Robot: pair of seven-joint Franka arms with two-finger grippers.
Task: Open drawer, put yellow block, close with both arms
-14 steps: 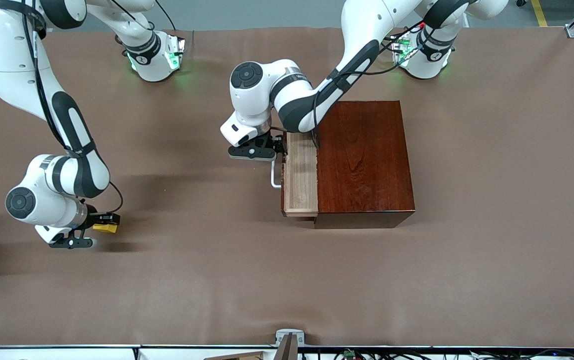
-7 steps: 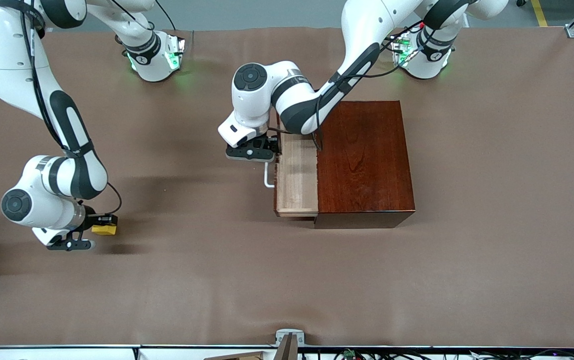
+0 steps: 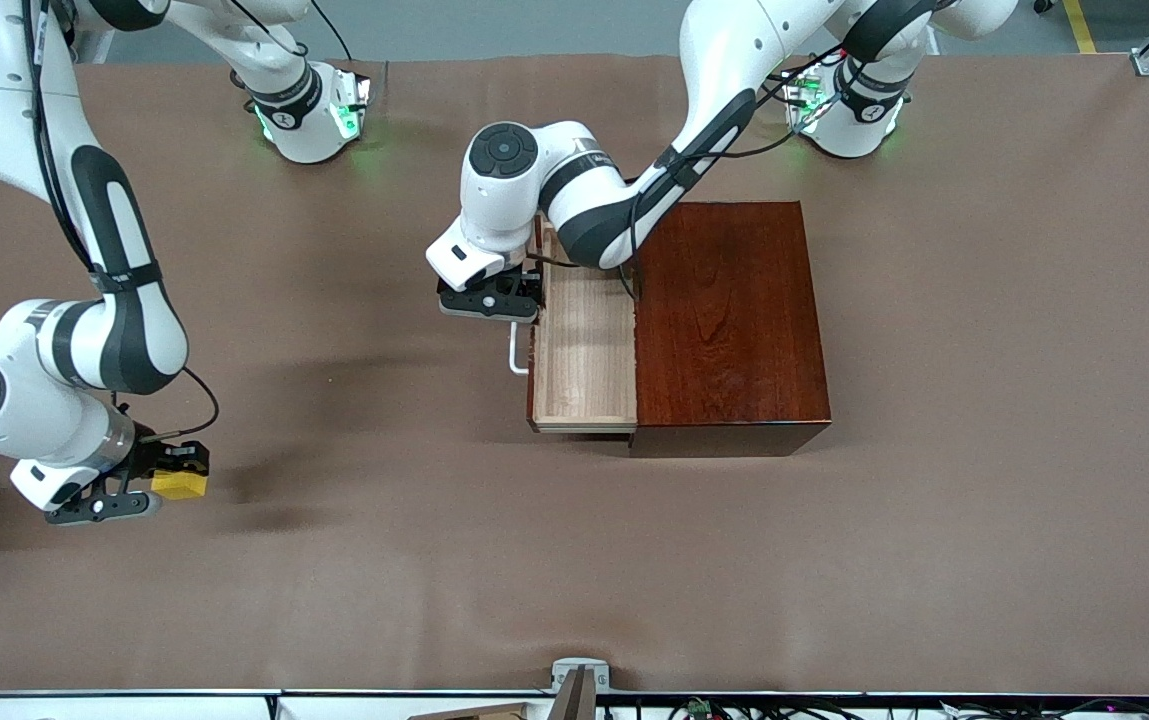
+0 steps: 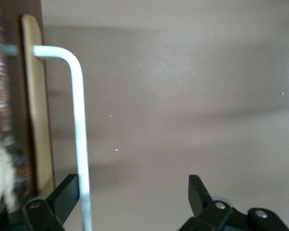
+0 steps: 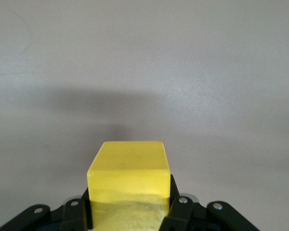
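The drawer (image 3: 586,350) of the dark reddish-brown box (image 3: 729,320) stands partly pulled out, and its pale interior is bare. My left gripper (image 3: 490,300) is at the end of the white handle (image 3: 514,352) farther from the front camera. In the left wrist view the gripper (image 4: 132,185) is open, with the handle bar (image 4: 79,130) between the jaws, close against one finger (image 4: 62,195). My right gripper (image 3: 172,478) is shut on the yellow block (image 3: 180,487), over the bare mat near the right arm's end. The block (image 5: 130,175) fills the jaws in the right wrist view.
The brown mat (image 3: 574,560) covers the whole table. The two green-lit arm bases (image 3: 309,115) (image 3: 849,105) stand along the edge farthest from the front camera. A small metal bracket (image 3: 579,672) sits at the table's front edge.
The drawer has slid farther out toward the right arm's end, with my left gripper moving along at the handle. My right gripper has risen and shifted with the yellow block.
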